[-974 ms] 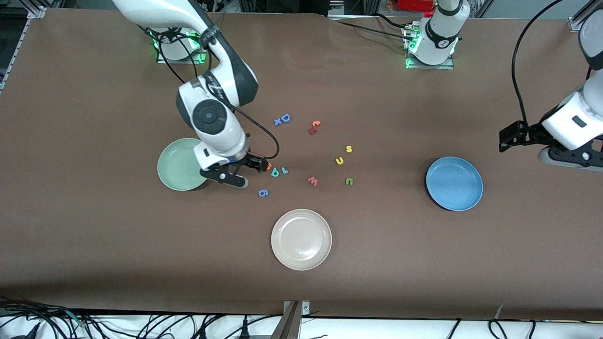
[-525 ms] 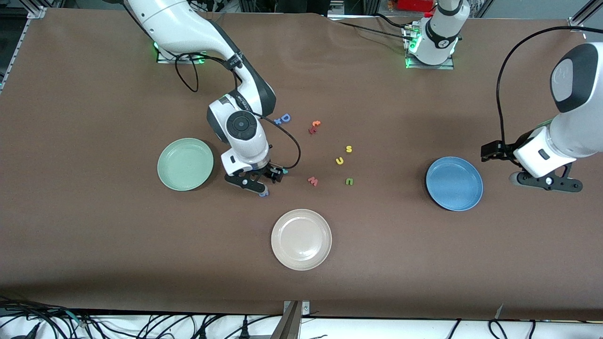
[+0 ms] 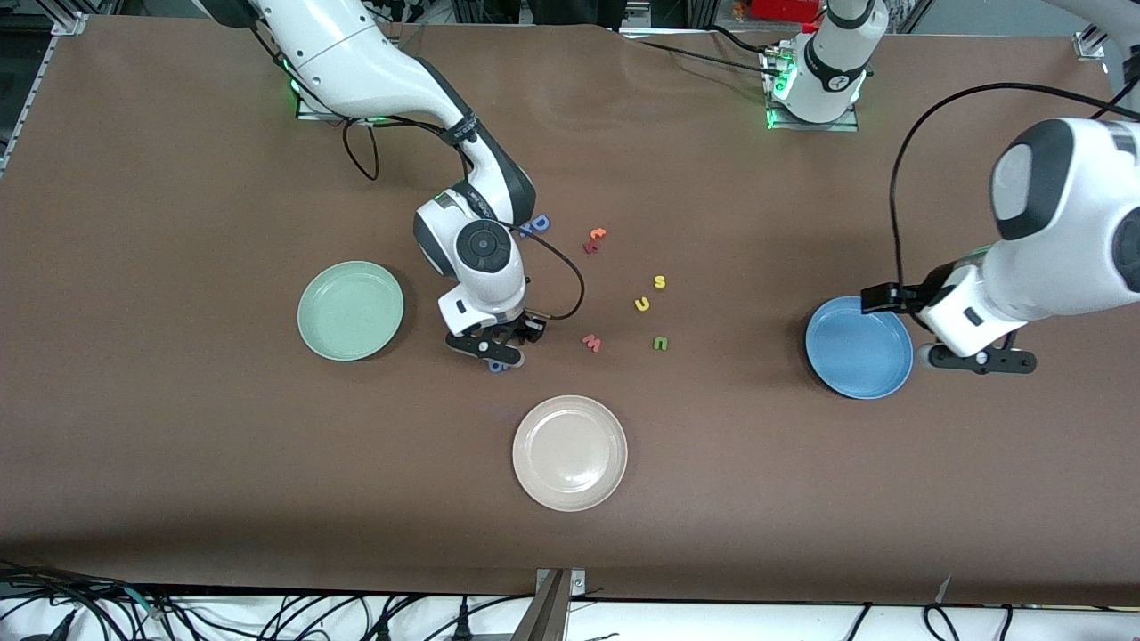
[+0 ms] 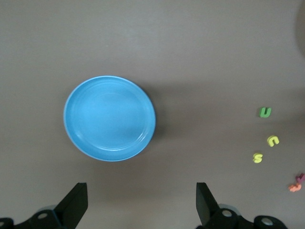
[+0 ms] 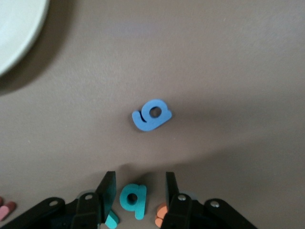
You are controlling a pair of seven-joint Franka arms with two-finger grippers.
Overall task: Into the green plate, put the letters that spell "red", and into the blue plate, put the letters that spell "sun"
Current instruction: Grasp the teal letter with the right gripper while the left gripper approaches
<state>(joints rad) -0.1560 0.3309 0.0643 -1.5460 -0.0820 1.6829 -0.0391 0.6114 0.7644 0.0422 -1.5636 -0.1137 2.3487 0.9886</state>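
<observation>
- Right gripper low over worktop, fingers partly closed w/ teal "d" between them; gaps show each side of it, so can't tell if it's gripped yet.
- Teal "r" and orange "e" lie just beside the fingers, mostly hidden.
- Blue "g" lies apart from the gripper, untouched.
- Left gripper up in air over worktop next to blue plate, fingers wide apart, holding nothing.
- Yellow "s", yellow "u", green "n" on worktop between the two arms' ends; blue plate bare.
- Green plate bare, twd right arm's end.
- Vs 1 s ago: right gripper has shifted from green plate's edge onto the "d" and narrowed; left arm has moved in twd blue plate.
</observation>
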